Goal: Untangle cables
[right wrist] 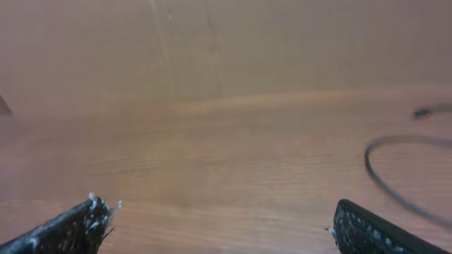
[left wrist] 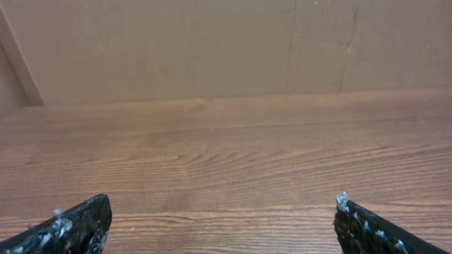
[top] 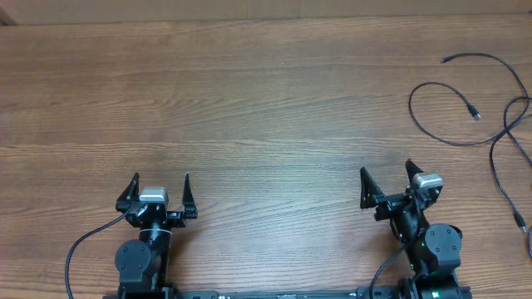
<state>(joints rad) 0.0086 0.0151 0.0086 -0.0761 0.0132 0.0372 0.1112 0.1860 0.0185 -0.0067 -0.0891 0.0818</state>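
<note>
L arm point(top: 140, 257) & R arm point(top: 434, 242) sit at near bench point(top: 249, 100) edge, jaws apart, empty; cables point(top: 412, 108) loop far right, prob. R arm's job.

Lit evenly and softly from above in the overhead view. Sharp from the far edge of the table point(top: 249, 100) to the near edge, with legible wood grain throughout. Slightly paler toward the near edge. Dark and low in detail on the left hand point(top: 160, 178) and right hand point(top: 386, 168) against the bright wood. Moderately bright and in focus in the left wrist view, darkest at the lower corners. Hazy and soft throughout in the right wrist view, with smeared grain, blurred cables point(right wrist: 368, 162) near the right edge, and colours washed to pinkish brown.
</note>
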